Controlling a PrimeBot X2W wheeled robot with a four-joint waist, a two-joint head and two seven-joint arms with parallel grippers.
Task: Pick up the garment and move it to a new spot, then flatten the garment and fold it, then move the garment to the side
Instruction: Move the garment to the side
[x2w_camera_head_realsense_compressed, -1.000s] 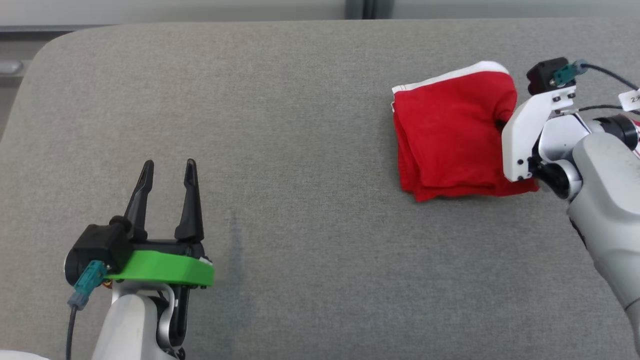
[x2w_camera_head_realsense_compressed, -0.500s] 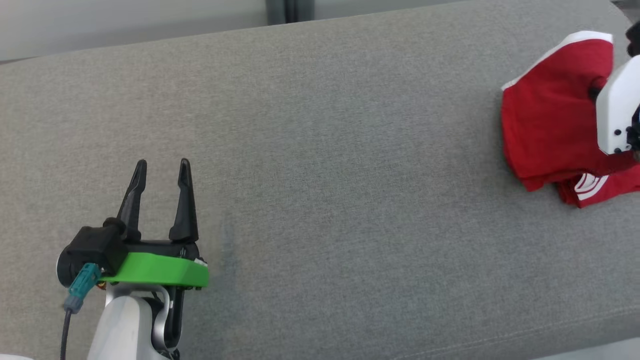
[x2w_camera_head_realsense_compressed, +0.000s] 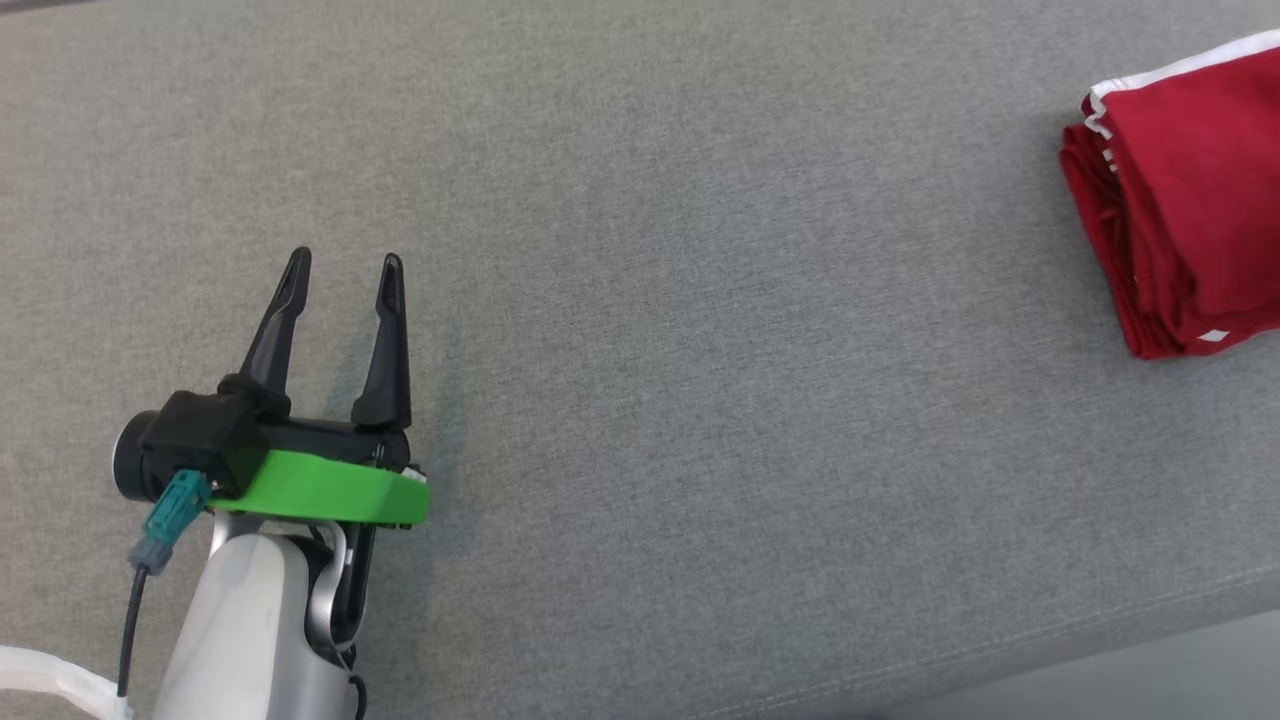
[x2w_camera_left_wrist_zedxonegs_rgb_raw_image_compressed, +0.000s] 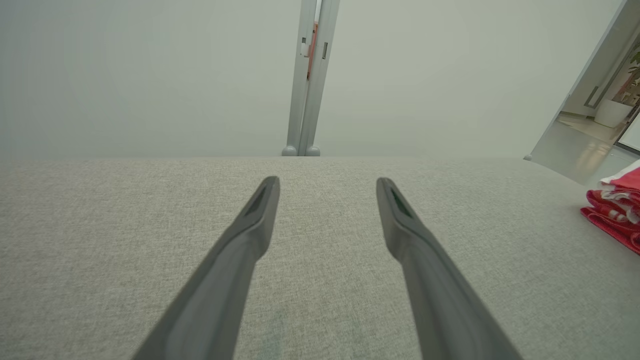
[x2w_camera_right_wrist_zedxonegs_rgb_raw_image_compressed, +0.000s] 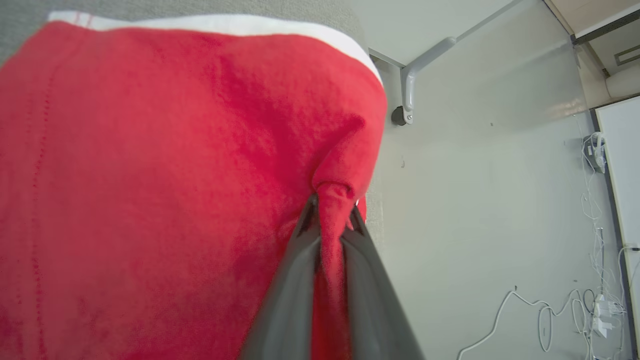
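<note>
The garment (x2w_camera_head_realsense_compressed: 1190, 200) is a folded red piece with a white hem, lying at the far right of the grey cushioned surface (x2w_camera_head_realsense_compressed: 700, 300). In the left wrist view it shows as a red stack (x2w_camera_left_wrist_zedxonegs_rgb_raw_image_compressed: 615, 215) at the right edge. My right gripper (x2w_camera_right_wrist_zedxonegs_rgb_raw_image_compressed: 330, 212) is shut on a pinched fold of the garment (x2w_camera_right_wrist_zedxonegs_rgb_raw_image_compressed: 150, 175) near the surface's edge. My left gripper (x2w_camera_head_realsense_compressed: 345, 270) hovers over the lower left of the surface, open, with nothing between its fingers (x2w_camera_left_wrist_zedxonegs_rgb_raw_image_compressed: 262, 210). It is far from the garment.
The surface's front edge (x2w_camera_head_realsense_compressed: 1000, 660) runs across the lower right of the head view. Beyond the garment lies a pale floor with white cables (x2w_camera_right_wrist_zedxonegs_rgb_raw_image_compressed: 575, 305) and a grey metal post (x2w_camera_right_wrist_zedxonegs_rgb_raw_image_compressed: 415, 75). A wall and door frame (x2w_camera_left_wrist_zedxonegs_rgb_raw_image_compressed: 310, 75) stand behind the surface.
The head camera has turned, shifting the whole picture. The right gripper's white housing has left the head view, and the garment now sits at the frame's right edge. The left gripper stays open.
</note>
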